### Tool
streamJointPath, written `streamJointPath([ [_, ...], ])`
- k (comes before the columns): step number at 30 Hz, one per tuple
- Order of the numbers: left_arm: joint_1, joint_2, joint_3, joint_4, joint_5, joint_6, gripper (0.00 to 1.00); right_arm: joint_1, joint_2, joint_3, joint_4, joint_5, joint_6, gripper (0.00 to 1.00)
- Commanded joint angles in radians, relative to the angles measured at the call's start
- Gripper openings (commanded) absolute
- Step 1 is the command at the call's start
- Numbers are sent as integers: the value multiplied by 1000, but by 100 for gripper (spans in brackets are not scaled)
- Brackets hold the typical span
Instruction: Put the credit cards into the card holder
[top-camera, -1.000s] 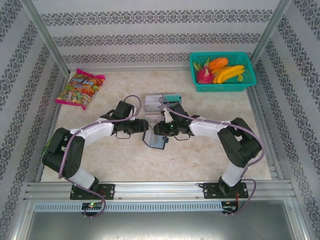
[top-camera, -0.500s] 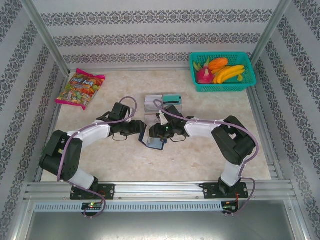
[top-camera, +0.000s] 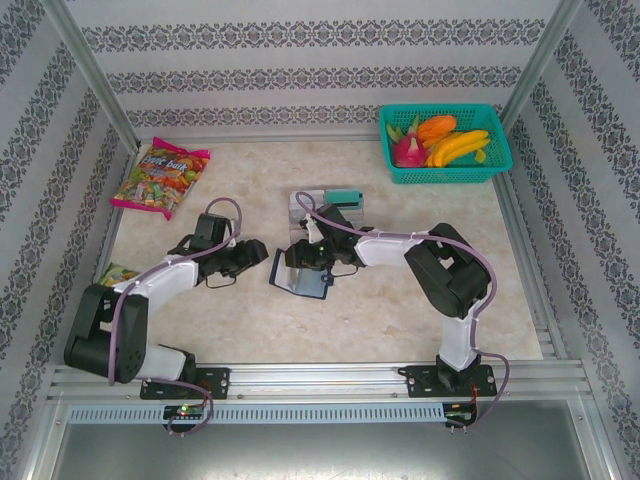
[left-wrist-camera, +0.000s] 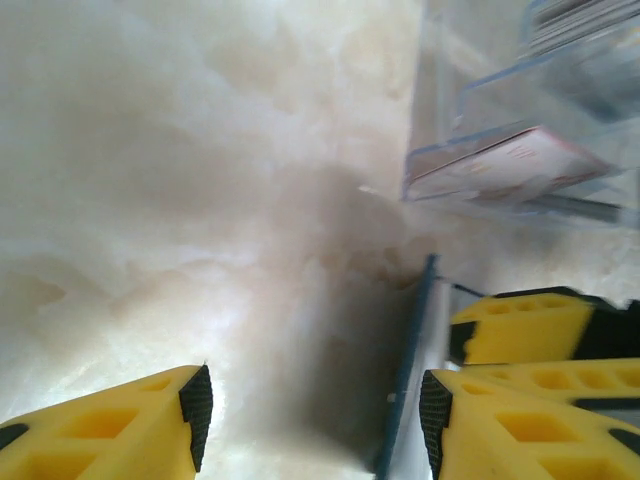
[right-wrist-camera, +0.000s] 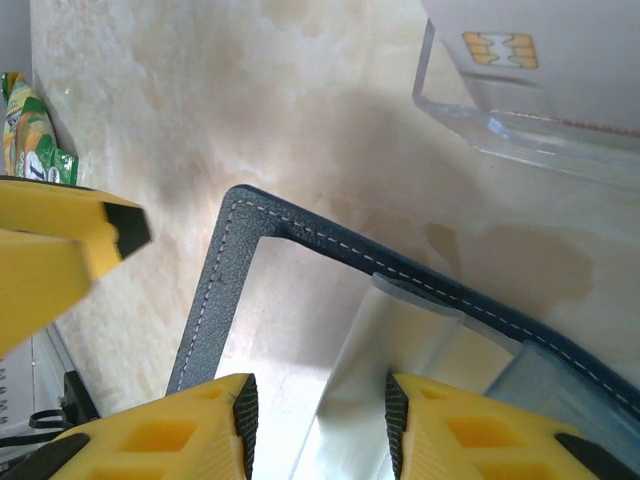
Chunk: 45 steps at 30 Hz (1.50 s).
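The dark navy card holder (top-camera: 298, 280) lies open at the table's middle, its silvery inside facing up. My right gripper (top-camera: 300, 264) hangs right over it. In the right wrist view the stitched navy rim (right-wrist-camera: 225, 270) frames a pale shiny inside, and a grey flap or card touches one pad of the right gripper (right-wrist-camera: 317, 415); whether it is gripped is unclear. My left gripper (top-camera: 255, 253) stands open just left of the holder, whose edge (left-wrist-camera: 405, 370) shows near one finger of the left gripper (left-wrist-camera: 315, 400). The credit cards (top-camera: 308, 205) sit in a clear stand behind, with a teal one (top-camera: 346, 195) beside them.
A teal basket (top-camera: 445, 168) of fruit stands at the back right. A candy bag (top-camera: 160, 178) lies at the back left and a small green packet (top-camera: 118, 272) by the left edge. Metal rails bound the table.
My left arm has drawn back to the left, away from the card holder. The right gripper and the holder have shifted a little left, and the holder now lies flatter.
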<state>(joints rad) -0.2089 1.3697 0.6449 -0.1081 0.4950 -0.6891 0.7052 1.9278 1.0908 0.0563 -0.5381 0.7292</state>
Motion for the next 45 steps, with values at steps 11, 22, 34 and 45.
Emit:
streamJointPath([
  [11, -16, -101, -63, -81, 61, 50, 54, 24, 113, 133, 34, -45, 49, 41],
  [22, -23, -1, -97, 21, 40, 0, 29, 40, 78, 86, 234, -151, 215, 41],
  [34, -24, 31, -163, 122, 11, -50, 0, 63, 95, 54, 315, -167, 276, 42],
  [45, -24, 0, -157, 76, -24, -53, 0, 0, -12, -76, 334, -146, 271, 41],
])
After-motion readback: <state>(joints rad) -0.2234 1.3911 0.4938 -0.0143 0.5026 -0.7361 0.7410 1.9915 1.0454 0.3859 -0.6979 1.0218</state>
